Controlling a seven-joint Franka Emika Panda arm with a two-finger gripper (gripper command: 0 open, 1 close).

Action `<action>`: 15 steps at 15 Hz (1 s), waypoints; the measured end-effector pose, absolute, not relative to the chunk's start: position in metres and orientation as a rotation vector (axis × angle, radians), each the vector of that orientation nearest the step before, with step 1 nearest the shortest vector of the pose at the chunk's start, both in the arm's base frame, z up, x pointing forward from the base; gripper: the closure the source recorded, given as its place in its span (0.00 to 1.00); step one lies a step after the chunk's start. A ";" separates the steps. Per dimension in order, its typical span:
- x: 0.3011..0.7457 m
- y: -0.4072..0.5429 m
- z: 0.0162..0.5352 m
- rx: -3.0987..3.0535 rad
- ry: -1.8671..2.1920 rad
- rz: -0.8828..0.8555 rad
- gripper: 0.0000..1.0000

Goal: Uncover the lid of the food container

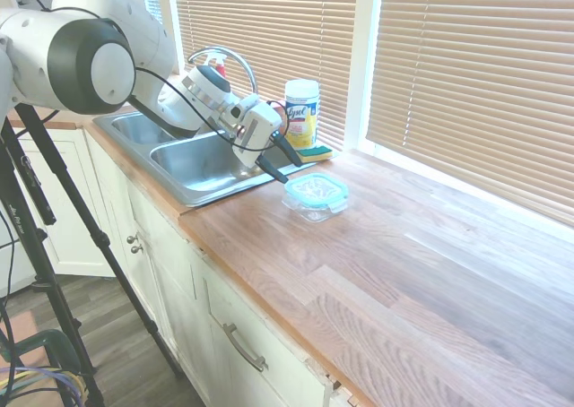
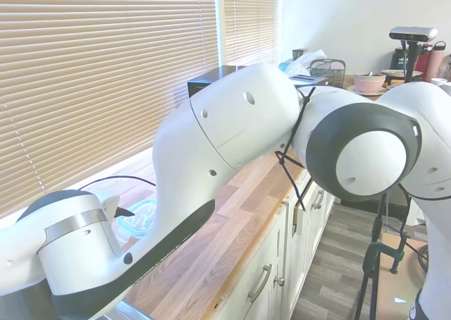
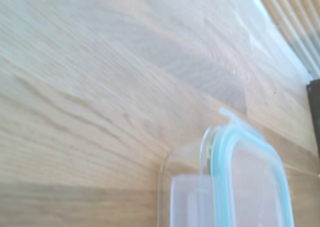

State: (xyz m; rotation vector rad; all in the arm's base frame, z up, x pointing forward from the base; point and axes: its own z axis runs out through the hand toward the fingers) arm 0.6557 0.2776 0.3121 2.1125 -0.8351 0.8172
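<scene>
The food container (image 1: 315, 206) is a small clear tub standing on the wooden counter just right of the sink. The lid (image 1: 317, 189), clear with a teal rim and side tabs, rests on top of it. My gripper (image 1: 293, 171) hangs just left of the container and slightly above it, open, with nothing between its black fingers. In the wrist view the lid (image 3: 250, 182) and a corner of the container (image 3: 172, 187) show close by. The second exterior view shows only a bit of the teal lid (image 2: 143, 216) behind the arm.
A steel double sink (image 1: 193, 165) with a faucet (image 1: 224, 57) lies left of the container. A yellow-labelled wipes canister (image 1: 302, 111) and a yellow-green sponge (image 1: 316, 153) stand behind it by the window blinds. The wooden counter (image 1: 404, 281) stretches right.
</scene>
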 end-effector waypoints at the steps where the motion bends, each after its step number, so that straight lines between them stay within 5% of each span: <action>1: 0.657 0.280 0.310 2.106 -0.832 0.818 0.00; 14: 0.668 0.269 0.296 2.004 -0.857 0.766 0.00; 15: 0.668 0.268 0.292 2.003 -0.855 0.761 1.00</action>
